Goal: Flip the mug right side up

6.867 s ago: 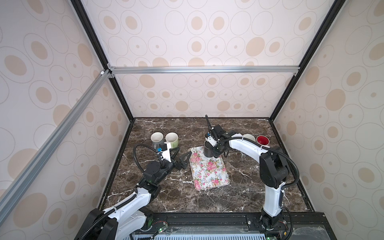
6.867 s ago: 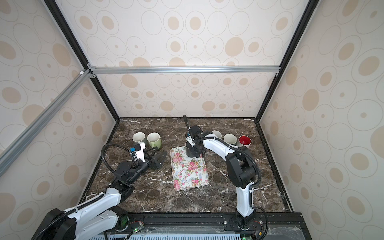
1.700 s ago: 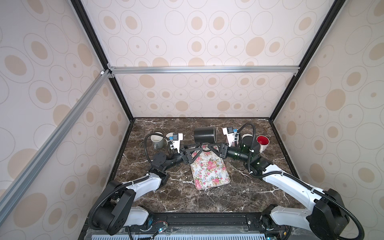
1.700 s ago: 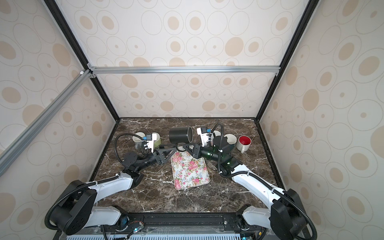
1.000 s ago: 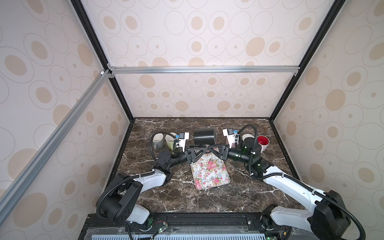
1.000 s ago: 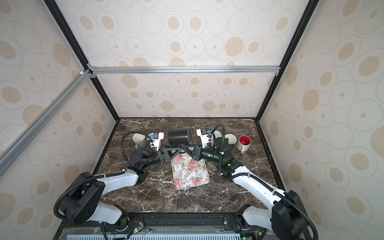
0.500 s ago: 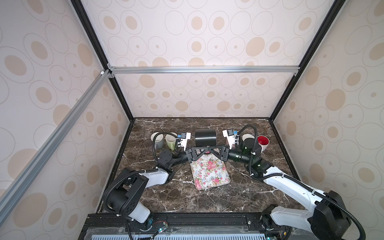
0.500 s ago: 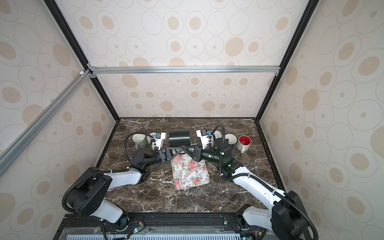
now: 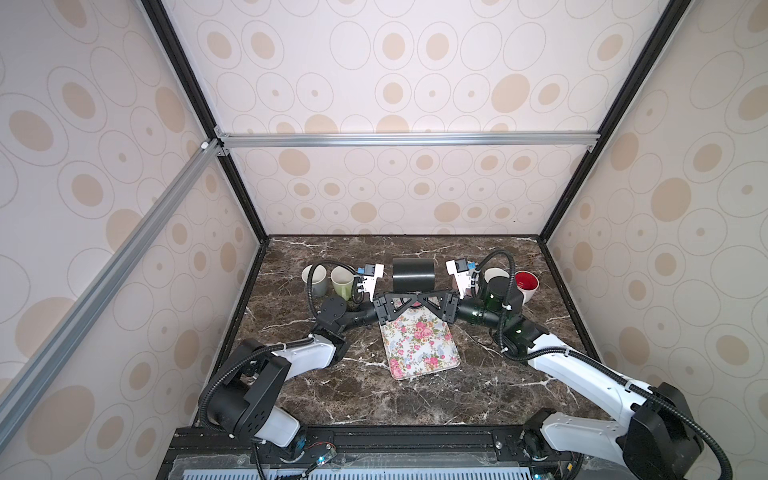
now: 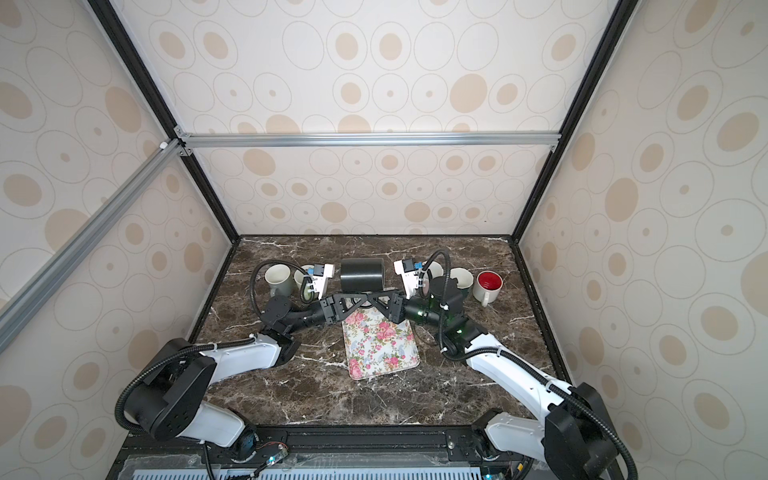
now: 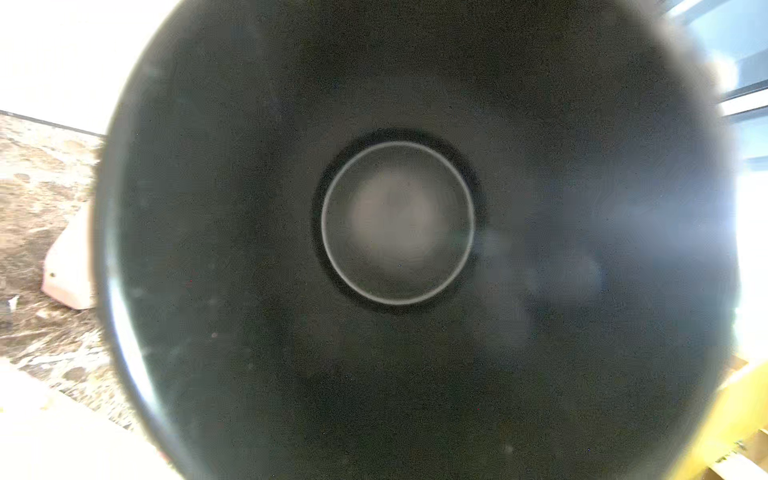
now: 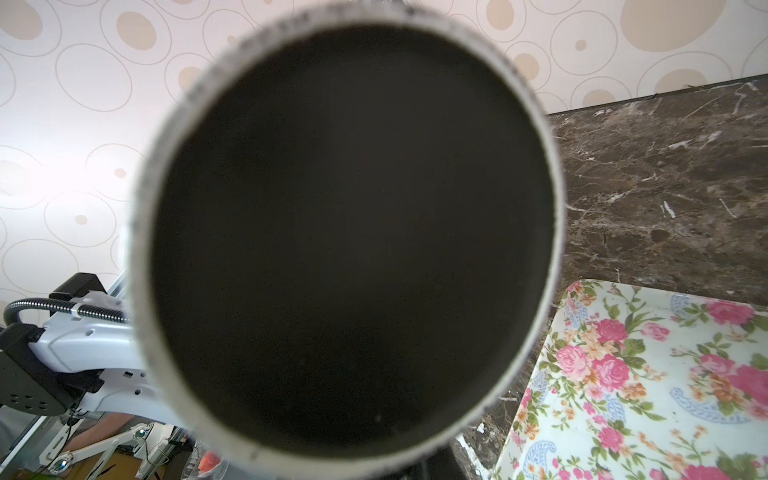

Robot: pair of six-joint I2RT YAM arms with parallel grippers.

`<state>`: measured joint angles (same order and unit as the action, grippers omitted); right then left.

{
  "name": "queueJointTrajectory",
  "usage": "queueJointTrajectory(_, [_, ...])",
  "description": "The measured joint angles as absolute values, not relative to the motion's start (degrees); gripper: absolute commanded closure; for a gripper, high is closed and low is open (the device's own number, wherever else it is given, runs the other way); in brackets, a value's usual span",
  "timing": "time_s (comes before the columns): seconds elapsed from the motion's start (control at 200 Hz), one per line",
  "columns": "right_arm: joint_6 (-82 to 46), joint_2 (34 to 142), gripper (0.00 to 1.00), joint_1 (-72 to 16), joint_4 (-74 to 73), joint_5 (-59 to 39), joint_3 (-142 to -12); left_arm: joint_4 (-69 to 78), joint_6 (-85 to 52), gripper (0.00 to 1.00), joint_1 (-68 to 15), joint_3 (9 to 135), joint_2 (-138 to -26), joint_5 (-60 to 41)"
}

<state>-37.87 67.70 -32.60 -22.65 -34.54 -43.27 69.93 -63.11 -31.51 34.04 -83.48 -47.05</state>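
Passing the mug (image 9: 412,274) between arms looks like the step you're in. It hangs on its side over the tray's (image 9: 419,345) 12 o'clock edge, mouth toward 9 o'clock, and the left tool (image 9: 401,297) and right tool (image 9: 426,297) both appear pinched narrow on its underside. Next, have one tool let go so the other can roll the mouth upward and set it down.

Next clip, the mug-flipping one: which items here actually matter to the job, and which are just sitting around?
In the job: black mug, held sideways in the air; left gripper and right gripper, tips meeting at it.
Just lying about: floral tray, grey mug, green mug, white mug, red-lined mug.
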Motion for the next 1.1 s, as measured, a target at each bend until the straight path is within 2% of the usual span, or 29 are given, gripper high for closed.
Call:
queueJointTrajectory(0.205, [-37.9, 67.8, 1.00, -32.6, -22.9, -34.9, -43.3, 64.5, -59.9, 1.00, -31.9, 34.1, -80.8, -45.3])
queueJointTrajectory(0.245, [-37.9, 67.9, 0.97, -32.6, -22.9, -34.8, -43.3, 64.2, -59.8, 1.00, -31.9, 34.1, -80.8, -45.1])
queueJointTrajectory(0.295, [-37.9, 68.0, 0.90, -32.6, -22.9, -34.7, -43.3, 64.1, -59.7, 1.00, -31.9, 34.1, -80.8, -45.0])
queueJointTrajectory(0.4, [-37.9, 68.1, 0.69, -32.6, -23.0, -34.7, -43.2, 64.1, -59.8, 1.00, -31.9, 34.1, -80.8, -45.0])
queueJointTrajectory(0.48, [-37.3, 68.1, 0.48, -32.4, -23.2, -33.9, -42.9, 64.8, -59.8, 1.00, -31.9, 34.1, -80.9, -45.0])
queueJointTrajectory(0.56, [-37.2, 68.0, 0.37, -32.0, -22.7, -32.5, -42.3, 65.5, -60.3, 1.00, -31.9, 34.1, -81.1, -45.3])
queueJointTrajectory(0.83, [-34.6, 65.0, 0.29, -31.9, -18.3, -28.8, -41.4, 63.0, -58.4, 1.00, -32.3, 34.3, -81.0, -45.0])
queueJointTrajectory(1.1, [-32.0, 60.5, 0.26, -32.7, -18.0, -30.0, -41.2, 46.5, -50.8, 1.00, -32.1, 34.6, -78.3, -37.8])
